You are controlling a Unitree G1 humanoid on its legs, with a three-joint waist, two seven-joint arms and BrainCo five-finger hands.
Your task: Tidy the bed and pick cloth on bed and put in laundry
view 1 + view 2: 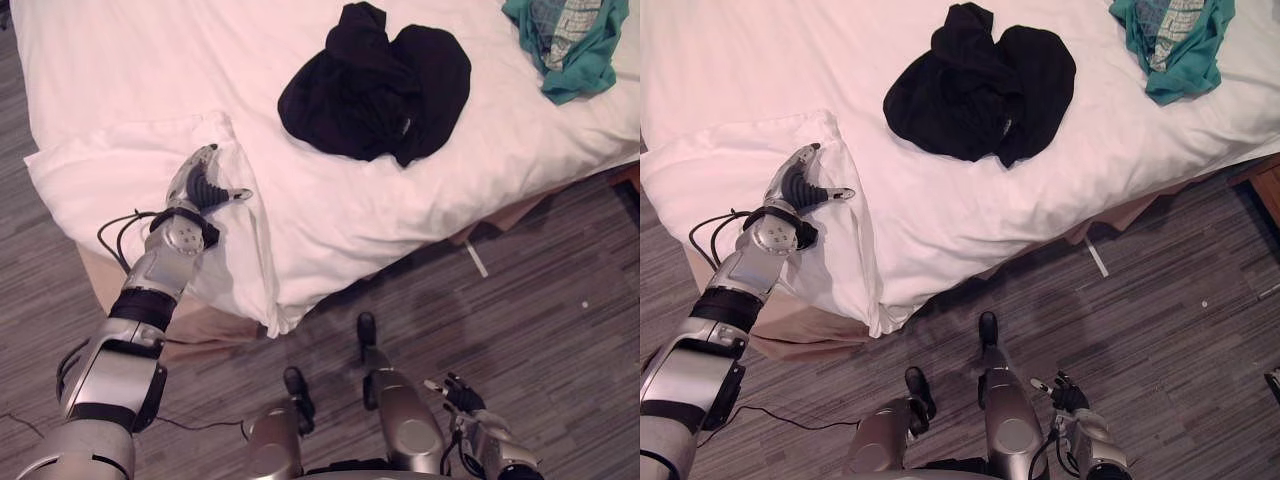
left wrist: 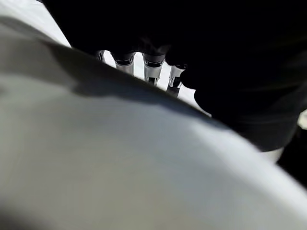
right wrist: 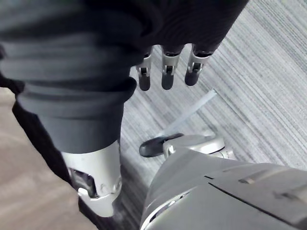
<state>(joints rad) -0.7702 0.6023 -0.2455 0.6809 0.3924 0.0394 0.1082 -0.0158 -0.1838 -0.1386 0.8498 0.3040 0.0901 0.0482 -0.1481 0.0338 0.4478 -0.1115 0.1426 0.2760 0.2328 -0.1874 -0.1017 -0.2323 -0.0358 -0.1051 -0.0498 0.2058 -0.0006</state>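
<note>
The left robot hand lies with relaxed, spread fingers on the folded white bed cover at the near left corner of the bed, gripping nothing. The black cloth sits bunched mid-bed, and a teal cloth lies at the far right. Neither is picked up yet. The right robot hand hangs loose and empty above the floor. The task is barely begun.

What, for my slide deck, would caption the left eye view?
Left hand on the folded bed cover; black garment and teal cloth lie on the bed.
</note>
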